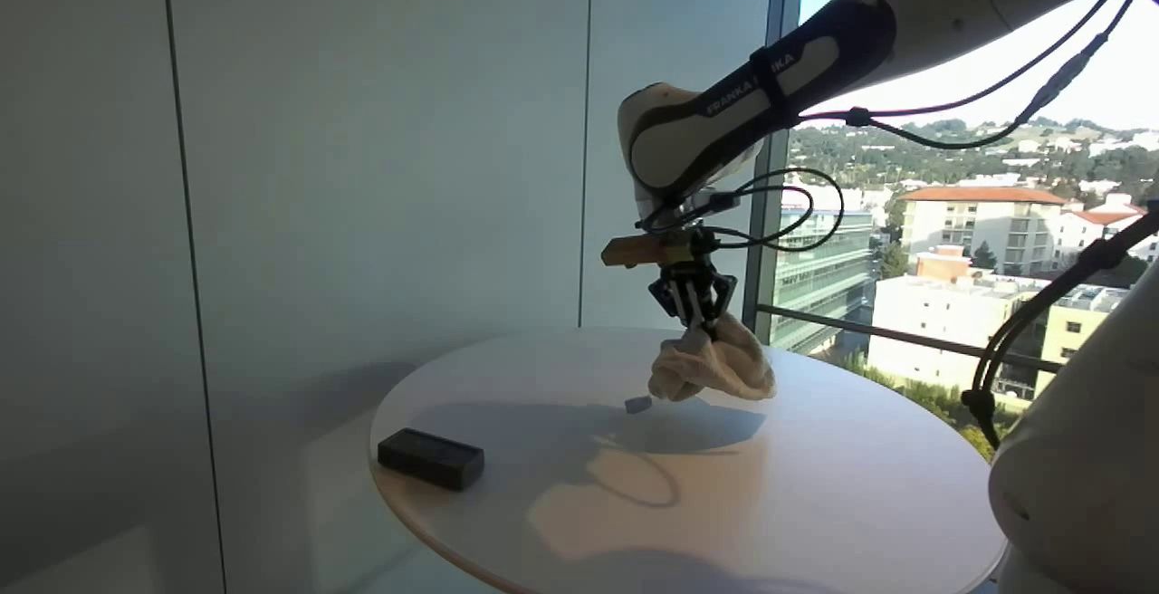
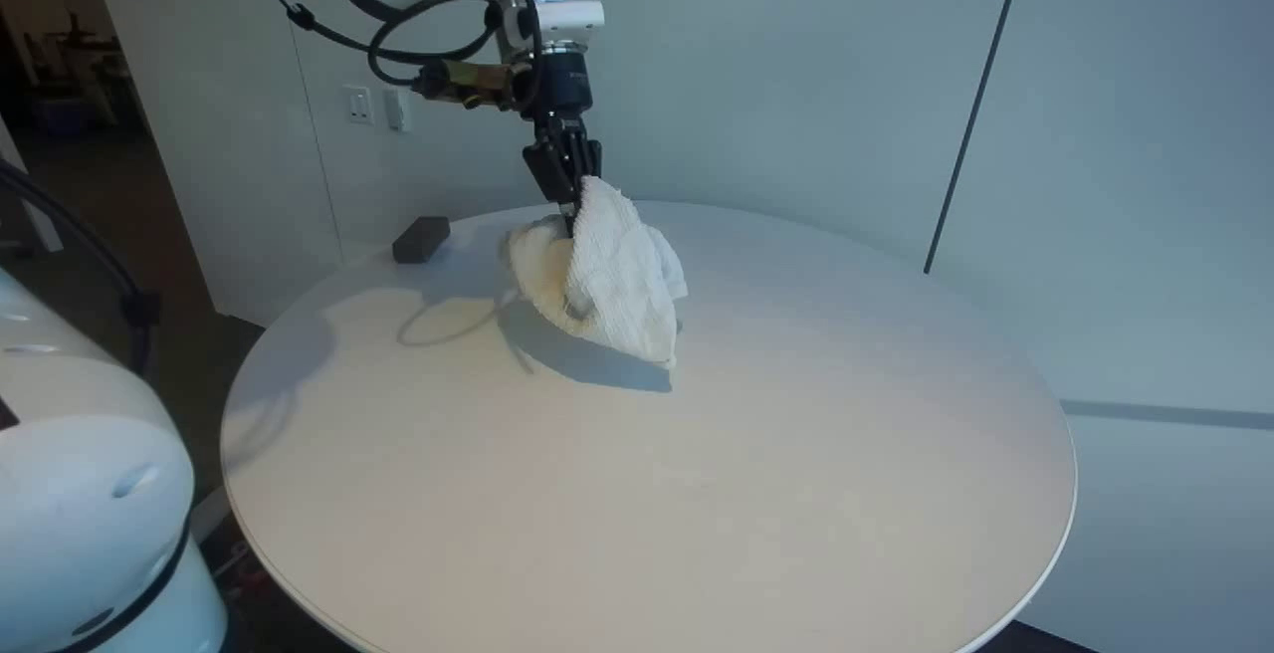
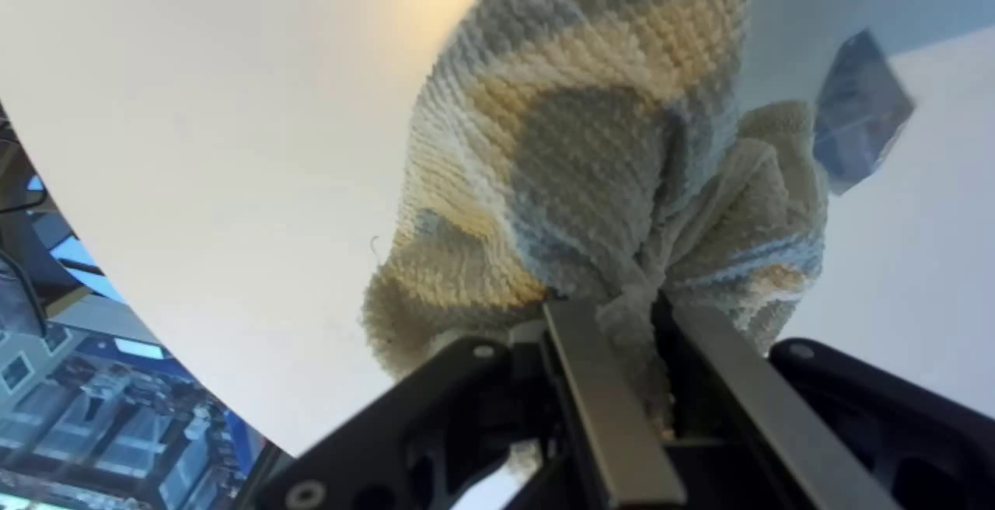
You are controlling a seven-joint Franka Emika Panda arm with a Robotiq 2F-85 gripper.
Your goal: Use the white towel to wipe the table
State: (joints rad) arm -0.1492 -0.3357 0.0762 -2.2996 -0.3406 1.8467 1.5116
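White, ribbed cloth fills much of my wrist view: that's the towel [image 2: 627, 280], bunched up, and my gripper [image 1: 704, 329] has it clamped, the fingers [image 3: 608, 405] pinching a gathered fold between them. I have it out over the round table [image 2: 796, 494], and in an exterior view its lowest corner hangs just clear of its own shadow [image 2: 597, 364], so that end is off the surface. Near it, a small bluish-grey piece [image 1: 637, 405] lies on the table; what that is, I can't tell, though the wrist view also catches it next to a fold. Well apart from both, close to the table's edge, sits a dark block [image 1: 430, 460], showing in both exterior views. The arm [image 1: 751, 114] is bent, gripper pointing down, black cables [image 2: 493, 18] looping beside it. Pale wall panels [image 1: 380, 141] run behind the table, and past the window frame [image 1: 761, 291] I see buildings [image 1: 982, 223] in bright light with a green hillside [image 1: 951, 134] beyond them.
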